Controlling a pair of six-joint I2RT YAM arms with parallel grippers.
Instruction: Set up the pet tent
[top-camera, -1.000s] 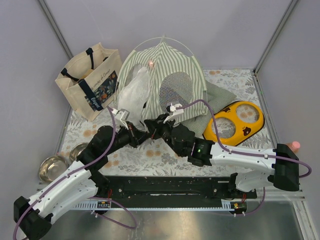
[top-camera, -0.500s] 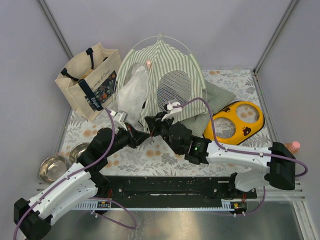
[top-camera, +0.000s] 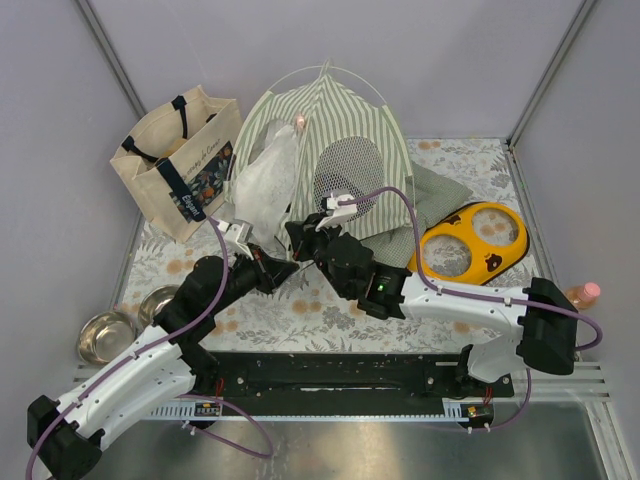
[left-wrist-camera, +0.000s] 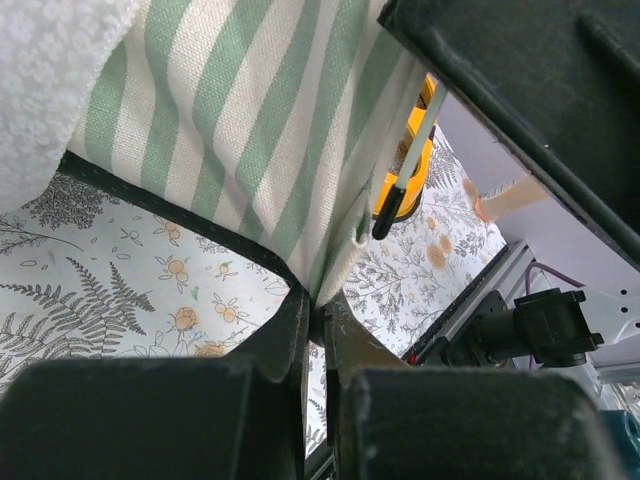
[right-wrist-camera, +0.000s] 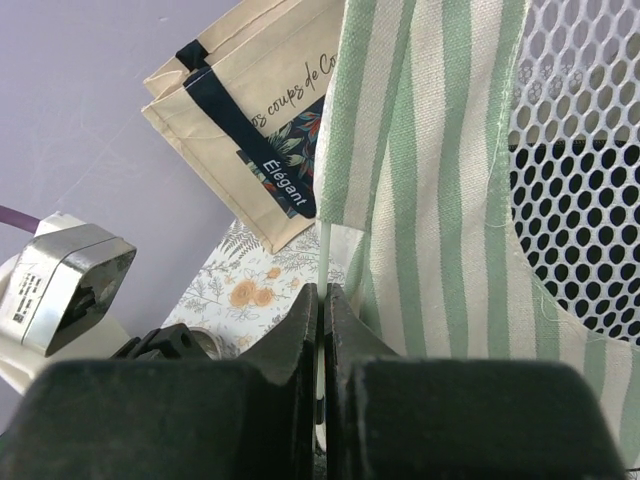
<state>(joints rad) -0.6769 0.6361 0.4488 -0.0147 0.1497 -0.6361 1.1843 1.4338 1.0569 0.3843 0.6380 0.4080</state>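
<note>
The pet tent (top-camera: 335, 125), green-and-white striped with a mesh panel (top-camera: 350, 170) and white lacy flaps (top-camera: 262, 185), stands domed at the back of the table under thin arched poles. My left gripper (top-camera: 283, 268) is at its front bottom edge. In the left wrist view that gripper (left-wrist-camera: 316, 308) is shut on a corner of the striped fabric (left-wrist-camera: 250, 120). My right gripper (top-camera: 297, 233) is just beside it at the tent's front. In the right wrist view it (right-wrist-camera: 322, 295) is shut on a thin white pole (right-wrist-camera: 324, 250) that runs up along the striped wall (right-wrist-camera: 420, 150).
A beige tote bag (top-camera: 180, 160) stands left of the tent. A green cushion (top-camera: 438, 195) and a yellow double bowl (top-camera: 470, 245) lie to the right. Two steel bowls (top-camera: 105, 335) sit at the front left. A pink-capped bottle (top-camera: 585, 293) is at the right edge.
My right arm has moved left and toward the tent with the pole in its grip. The tent stands about as tall as before. The left gripper has stayed shut on the fabric corner.
</note>
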